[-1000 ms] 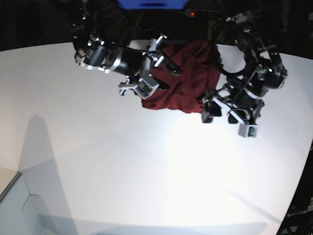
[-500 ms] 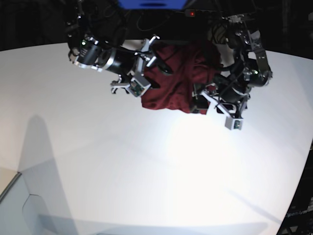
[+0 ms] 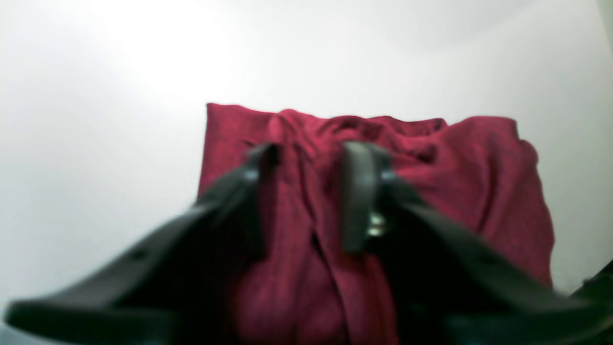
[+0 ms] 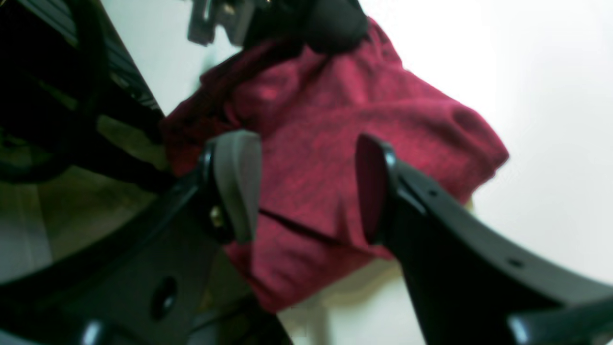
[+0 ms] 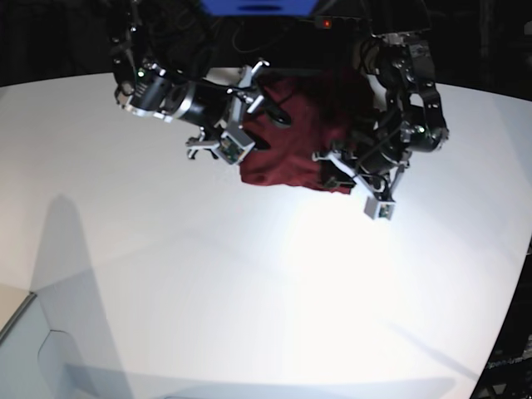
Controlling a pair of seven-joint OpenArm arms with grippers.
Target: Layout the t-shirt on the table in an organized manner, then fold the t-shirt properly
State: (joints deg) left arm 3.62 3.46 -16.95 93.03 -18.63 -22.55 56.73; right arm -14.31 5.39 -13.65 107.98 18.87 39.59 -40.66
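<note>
The t-shirt (image 5: 291, 141) is lying bunched in a rumpled heap near the far edge of the table (image 5: 249, 291), roughly midway along that edge, with its front hem line facing the table's open middle. Fabric is reading as a dark maroon soft knit, matte and slightly heathered, no print visible; it is draping into loose ridges and vertical folds in the left wrist view, so I am judging it light, limp and non-slippery, with no stiffness to hold any shape once lifted. Nothing fragile here; the risk is picking up several layers at once or dragging the heap instead of spreading it. Best holds, in my judgement, are the clean outer edges and corners: the squared corner showing at the upper left of the heap in the left wrist view, and the rounded lobe at the right in the right wrist view. The left gripper (image 3: 311, 191) is sitting over a raised ridge of cloth with its dark jaws narrowed around it; blur is hiding the contact, so I cannot tell whether it is pinching the fabric. The right gripper (image 4: 306, 187) is hovering above the shirt with jaws spread wide apart, grey pad (image 4: 237, 182) clear of the cloth, holding nothing. The table is smooth, plain white, glossy under the light, offering little friction against sliding cloth.
</note>
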